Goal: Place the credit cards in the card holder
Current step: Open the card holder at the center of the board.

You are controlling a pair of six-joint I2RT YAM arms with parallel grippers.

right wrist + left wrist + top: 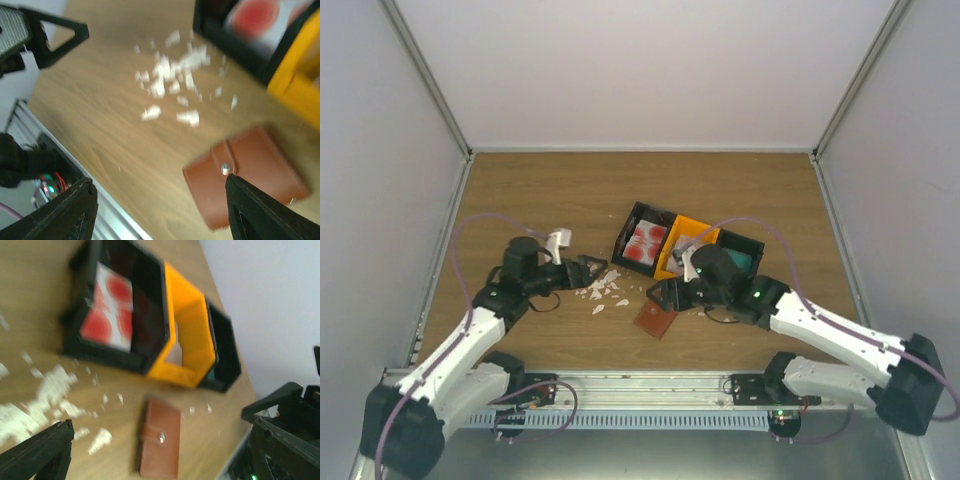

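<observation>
The card holder [655, 320] is a closed brown leather wallet with a snap strap, lying flat on the table in front of the trays. A white credit card with red blotches [642, 245] leans in the left black tray [624, 232]; a teal one [747, 261] shows in the right black tray. My right gripper [665, 293] hangs open well above the wallet's far end. In the right wrist view, one of its fingers [252, 207] overlaps the card holder [250, 175]. My left gripper [590, 268] is open and empty, left of the scraps. The left wrist view shows the wallet [160, 444] and the blotched card [110, 310].
An orange tray [688, 230] sits between the two black ones and holds something pale. White crumbled scraps [603, 290] lie scattered between the two grippers. Grey walls close in the table on three sides, and a metal rail [640, 385] runs along the near edge.
</observation>
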